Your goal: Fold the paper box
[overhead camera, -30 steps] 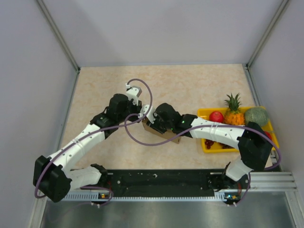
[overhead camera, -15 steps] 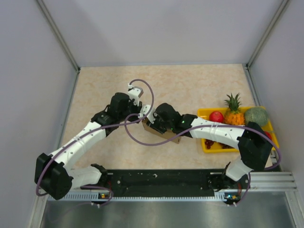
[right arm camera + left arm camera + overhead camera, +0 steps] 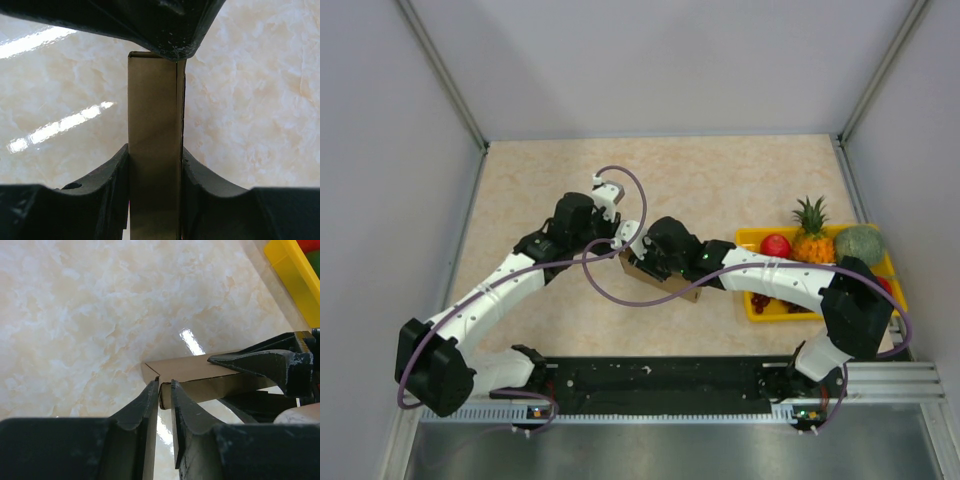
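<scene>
The paper box [image 3: 680,290] is a slim brown cardboard box held off the marble table top at mid-table. My right gripper [image 3: 648,262] is shut on it; in the right wrist view both fingers press the long sides of the paper box [image 3: 152,100] at my right gripper [image 3: 155,155]. My left gripper [image 3: 618,238] meets the box's far left end. In the left wrist view the left gripper [image 3: 164,385] has its jaws almost together, with the end corner of the paper box [image 3: 195,367] between the tips. The right gripper's finger [image 3: 265,365] lies on the box beyond.
A yellow tray [image 3: 752,238] at the right edge holds a pineapple [image 3: 810,235], a red fruit [image 3: 775,245], a green melon [image 3: 860,243] and dark grapes [image 3: 765,300]. Purple cables [image 3: 610,290] loop over the box. Grey walls enclose the table on three sides.
My left arm has shifted a little toward the back right, and its jaws have narrowed on the box's end. The right gripper and the box have stayed in place.
</scene>
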Controlling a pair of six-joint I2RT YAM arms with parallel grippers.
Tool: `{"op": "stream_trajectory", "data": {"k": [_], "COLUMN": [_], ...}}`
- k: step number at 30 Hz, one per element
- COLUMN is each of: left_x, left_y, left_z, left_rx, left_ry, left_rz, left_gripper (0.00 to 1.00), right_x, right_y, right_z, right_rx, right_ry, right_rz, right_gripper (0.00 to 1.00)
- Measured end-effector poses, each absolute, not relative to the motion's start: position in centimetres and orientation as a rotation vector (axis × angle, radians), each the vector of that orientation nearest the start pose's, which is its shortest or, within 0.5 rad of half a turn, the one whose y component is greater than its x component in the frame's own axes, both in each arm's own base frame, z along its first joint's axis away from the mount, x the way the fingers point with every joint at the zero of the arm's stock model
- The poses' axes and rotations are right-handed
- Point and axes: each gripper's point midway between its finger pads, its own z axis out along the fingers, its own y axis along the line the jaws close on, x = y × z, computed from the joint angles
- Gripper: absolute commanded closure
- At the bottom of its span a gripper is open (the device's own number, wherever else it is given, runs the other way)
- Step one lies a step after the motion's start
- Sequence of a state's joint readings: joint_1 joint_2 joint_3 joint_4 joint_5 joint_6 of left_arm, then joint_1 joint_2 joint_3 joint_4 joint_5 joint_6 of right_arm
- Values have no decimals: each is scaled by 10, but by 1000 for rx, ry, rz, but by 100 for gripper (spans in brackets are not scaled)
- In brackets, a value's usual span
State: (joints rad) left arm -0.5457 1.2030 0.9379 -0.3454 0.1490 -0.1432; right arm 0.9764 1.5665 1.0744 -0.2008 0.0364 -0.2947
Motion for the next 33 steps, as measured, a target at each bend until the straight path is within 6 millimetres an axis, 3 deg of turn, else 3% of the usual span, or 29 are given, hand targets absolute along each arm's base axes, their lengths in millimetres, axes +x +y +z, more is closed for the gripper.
{"op": "stream_trajectory", "data": {"k": [5,12,33], "left_x": [288,288,287], "left_y": [-210,-211,-209], "left_z": [178,178,177], "left_rx": [538,544,576], "left_ry": [2161,2159,2153], "left_rz": [-533,-536,-526], "left_gripper": [78,87,78], "right_x": [256,256,256], "right_y": [345,345,346], "right_z": [125,125,124], "right_rx": [-1340,-1340,-1341], "right_ry": [1849,1849,1848], "right_rz": [319,319,320], "right_gripper": [83,83,83]}}
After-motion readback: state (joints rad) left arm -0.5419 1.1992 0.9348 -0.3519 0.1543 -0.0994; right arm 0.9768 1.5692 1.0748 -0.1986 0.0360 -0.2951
